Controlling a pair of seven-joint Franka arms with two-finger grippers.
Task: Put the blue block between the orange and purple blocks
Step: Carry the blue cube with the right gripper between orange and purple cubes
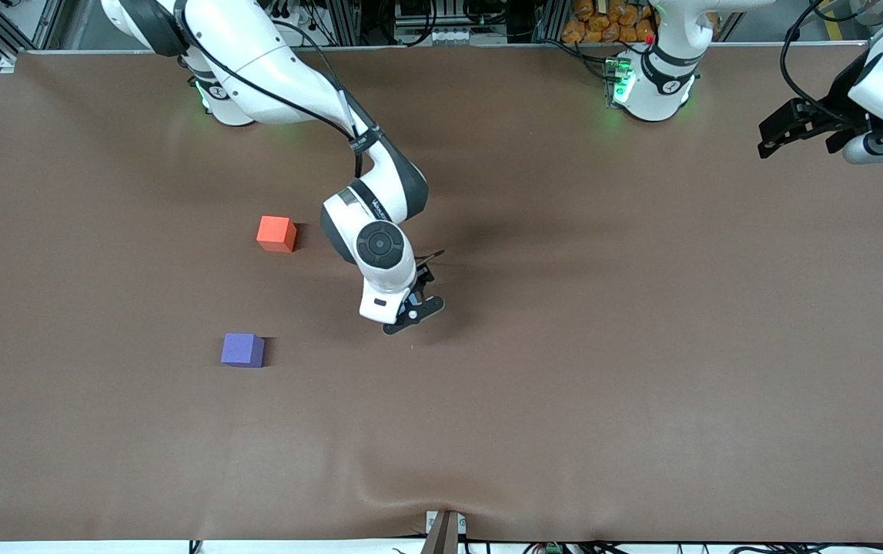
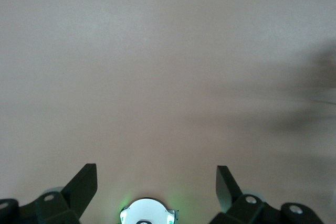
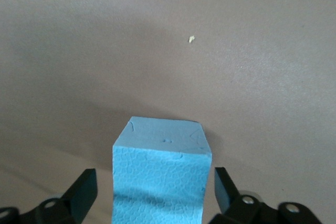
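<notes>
The blue block (image 3: 160,174) shows clearly only in the right wrist view, resting on the brown table between my right gripper's fingers, with a gap on each side. My right gripper (image 3: 156,182) is open around it; in the front view the right gripper (image 1: 410,314) is low over the middle of the table and hides most of the block. The orange block (image 1: 275,233) and the purple block (image 1: 242,349) lie toward the right arm's end, the purple one nearer to the front camera. My left gripper (image 1: 784,132) waits open and empty, high over its own end of the table, and it also shows in the left wrist view (image 2: 156,179).
The brown table cover (image 1: 603,346) is bare around the right gripper. A small pale crumb (image 3: 191,38) lies on the cover close to the blue block. A metal bracket (image 1: 443,531) sits at the table's front edge.
</notes>
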